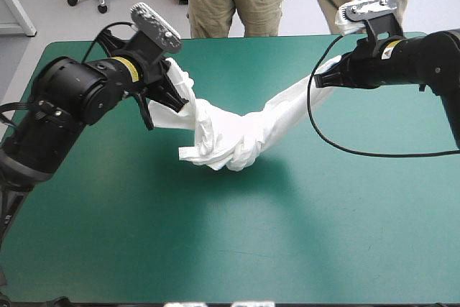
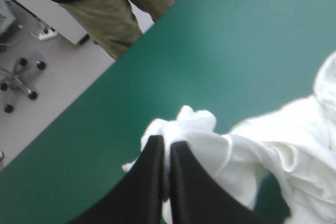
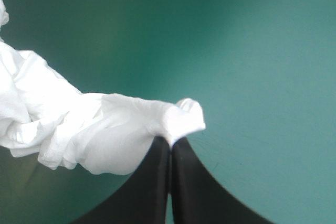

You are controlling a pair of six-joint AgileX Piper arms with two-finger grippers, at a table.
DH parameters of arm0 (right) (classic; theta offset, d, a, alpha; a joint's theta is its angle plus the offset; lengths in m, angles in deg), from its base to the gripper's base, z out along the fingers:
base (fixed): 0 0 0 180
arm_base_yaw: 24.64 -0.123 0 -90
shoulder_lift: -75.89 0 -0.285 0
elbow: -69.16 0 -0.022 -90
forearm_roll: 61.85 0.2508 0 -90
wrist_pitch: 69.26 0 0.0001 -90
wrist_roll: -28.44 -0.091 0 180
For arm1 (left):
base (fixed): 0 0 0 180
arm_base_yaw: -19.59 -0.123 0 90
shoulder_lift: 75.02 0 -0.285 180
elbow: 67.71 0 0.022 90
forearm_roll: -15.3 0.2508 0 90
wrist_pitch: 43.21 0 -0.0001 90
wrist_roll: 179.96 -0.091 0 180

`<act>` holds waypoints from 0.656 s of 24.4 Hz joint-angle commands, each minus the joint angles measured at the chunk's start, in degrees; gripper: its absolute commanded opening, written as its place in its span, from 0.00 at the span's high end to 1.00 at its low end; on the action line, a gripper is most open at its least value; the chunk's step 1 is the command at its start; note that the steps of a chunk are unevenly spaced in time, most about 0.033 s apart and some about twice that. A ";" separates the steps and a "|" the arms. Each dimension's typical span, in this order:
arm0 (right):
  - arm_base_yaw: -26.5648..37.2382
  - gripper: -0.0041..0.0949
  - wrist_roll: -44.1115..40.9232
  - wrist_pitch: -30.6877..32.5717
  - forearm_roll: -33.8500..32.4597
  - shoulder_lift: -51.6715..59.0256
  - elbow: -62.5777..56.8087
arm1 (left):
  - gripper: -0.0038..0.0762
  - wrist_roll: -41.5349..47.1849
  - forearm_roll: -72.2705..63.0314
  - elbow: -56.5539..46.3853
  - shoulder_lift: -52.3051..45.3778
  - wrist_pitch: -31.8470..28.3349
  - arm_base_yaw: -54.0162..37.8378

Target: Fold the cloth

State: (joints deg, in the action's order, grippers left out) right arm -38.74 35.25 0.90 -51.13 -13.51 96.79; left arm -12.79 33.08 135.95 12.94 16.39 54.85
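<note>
- The bench (image 1: pixel 287 235), under its teal-green cover, fills most of the high view and lies bare across the lower half of the frame. We judge the step in hand to be opening the bunched cloth before any fold, and that open stretch looks like the place to lay it out.
- The T-shirt (image 1: pixel 230 138) hangs as a twisted white rope between the two arms, running from left of centre to the upper right of the frame. Its sagging middle is wadded up at the centre, and we cannot tell whether it touches the cover. To do this well, we would draw the two held ends apart evenly and lift enough for the wad to shake loose, not drag it.
- The left gripper (image 1: pixel 178 97), left of centre in the high view, has its black fingers (image 2: pixel 147 182) clamped on one bunched end of the shirt. A tuft of white pokes out past the tips.
- The right gripper (image 1: pixel 327 77), at the upper right, likewise has its fingers (image 3: pixel 147 187) pressed together on a small nub of fabric. That bite looks slim, so we would pull gently, since a jerk could slip it free.
</note>
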 commanded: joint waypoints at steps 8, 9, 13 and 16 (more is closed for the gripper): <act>0.19 0.98 2.01 -5.53 4.85 2.39 17.21 | 0.96 -0.47 8.63 28.81 -3.30 0.33 0.06; 0.19 0.98 2.01 -5.53 4.85 2.39 18.92 | 0.96 -0.47 8.40 29.92 -3.42 0.33 0.06; 0.19 0.98 2.01 -5.07 4.85 2.39 25.06 | 0.96 -0.47 6.09 32.19 -4.29 -0.73 0.06; 0.19 0.98 1.77 -2.90 4.85 3.09 27.01 | 0.96 -0.72 4.18 32.19 -5.64 0.27 0.06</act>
State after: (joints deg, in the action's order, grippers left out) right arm -38.74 36.73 0.14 -46.92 -12.67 121.09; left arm -13.53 38.33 166.66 9.57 20.87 54.85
